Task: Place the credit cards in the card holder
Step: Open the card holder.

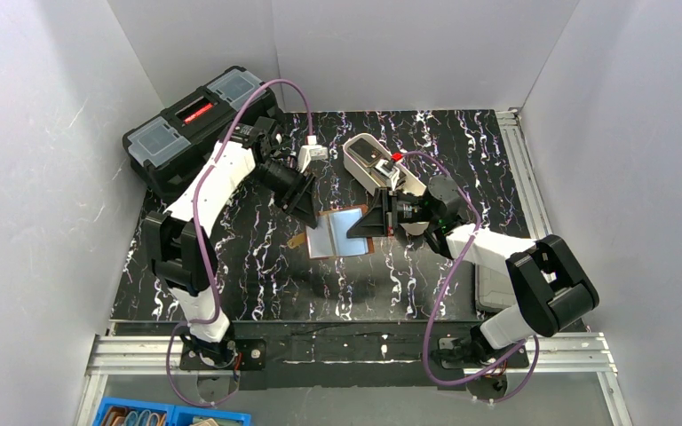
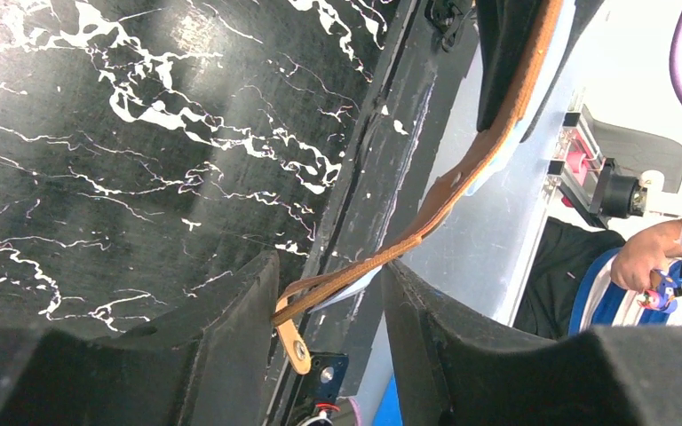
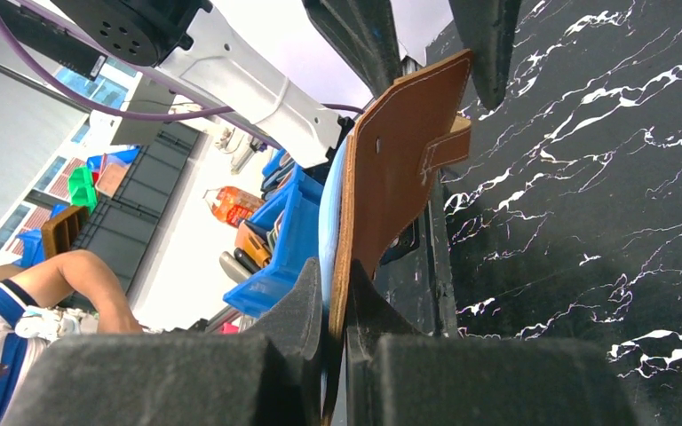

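Observation:
The card holder [image 1: 337, 232], a brown leather wallet with blue-grey lining, hangs unfolded above the black marbled table between both arms. My right gripper [image 1: 375, 222] is shut on its right edge; in the right wrist view the jaws [image 3: 335, 271] pinch the leather [image 3: 400, 160] and lining. My left gripper [image 1: 309, 206] is at the wallet's upper left corner. Its jaws [image 2: 330, 266] stand open, with the brown edge [image 2: 462, 169] running across the gap and the snap strap [image 2: 297, 351] dangling. No credit cards show clearly.
A black toolbox [image 1: 195, 124] stands at the back left. A long white tray [image 1: 364, 160] with something dark inside lies behind the wallet. A flat grey piece [image 1: 495, 288] sits by the right arm's elbow. White walls enclose the table.

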Controlling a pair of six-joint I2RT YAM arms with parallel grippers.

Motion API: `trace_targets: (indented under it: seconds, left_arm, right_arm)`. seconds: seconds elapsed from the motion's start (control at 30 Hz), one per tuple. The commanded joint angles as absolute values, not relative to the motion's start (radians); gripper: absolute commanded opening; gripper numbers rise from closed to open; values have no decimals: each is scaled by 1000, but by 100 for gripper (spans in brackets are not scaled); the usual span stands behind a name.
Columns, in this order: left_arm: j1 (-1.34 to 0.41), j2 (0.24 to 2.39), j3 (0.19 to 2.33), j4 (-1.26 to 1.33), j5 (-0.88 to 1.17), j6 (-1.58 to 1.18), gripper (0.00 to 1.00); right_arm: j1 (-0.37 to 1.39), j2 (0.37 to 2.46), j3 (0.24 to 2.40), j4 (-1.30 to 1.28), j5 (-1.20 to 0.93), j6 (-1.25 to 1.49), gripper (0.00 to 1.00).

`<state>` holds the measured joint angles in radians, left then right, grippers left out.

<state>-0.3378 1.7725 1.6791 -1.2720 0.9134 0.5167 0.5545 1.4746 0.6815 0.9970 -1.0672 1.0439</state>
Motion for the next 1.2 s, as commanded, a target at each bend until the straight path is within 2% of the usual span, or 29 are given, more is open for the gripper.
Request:
trace_targets:
  seconds: [0.0,0.3,0.9,1.07,1.17]
  left_arm:
    - [-346,1706,1704,-1328,973,535,44]
    - [-333,1678,1692,-1429,974,616,44]
    - [-329,1675,1690,-1411,959,601,43]
    - [-328,1676,1670,-1335,921,539,39]
    - [-334,1676,1644,-1252,826,479,34]
  right_arm:
    - [549,1479,714,1031,-1059,1032,1]
    - [537,1433,744,770,-999,846,1]
    - [537,1420,765,735,-989,838,1]
    - [537,1413,765,730,-991,839,1]
    - [537,1410,765,727,-991,839,1]
